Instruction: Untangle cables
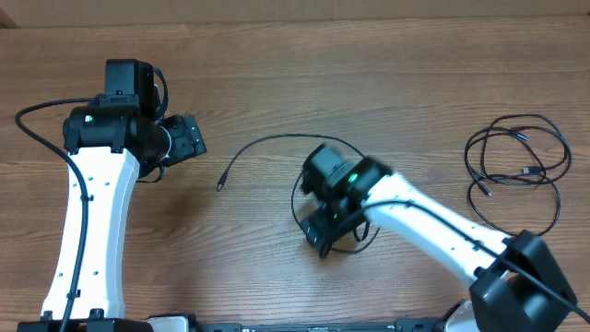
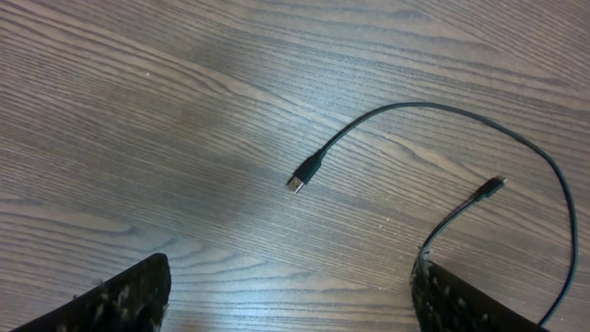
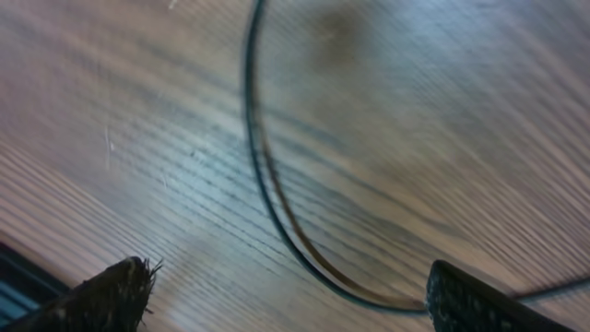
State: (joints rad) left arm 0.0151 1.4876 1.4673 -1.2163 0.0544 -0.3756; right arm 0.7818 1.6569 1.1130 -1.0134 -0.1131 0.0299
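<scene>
Both sets of jaws are apart and empty. I have the left gripper (image 1: pixel 192 138) at 9 o'clock and the right gripper (image 1: pixel 323 242) at centre, over a loose cable (image 1: pixel 267 138). Coil (image 1: pixel 516 157) at 3 o'clock. Likely light, limp, slippery; I'd pinch beside the plug (image 1: pixel 221 183).

No legible txt, brand, no. or sign – not on the table (image 2: pixel 138 92), nor on the cables (image 2: pixel 406 104) lying on it.
</scene>
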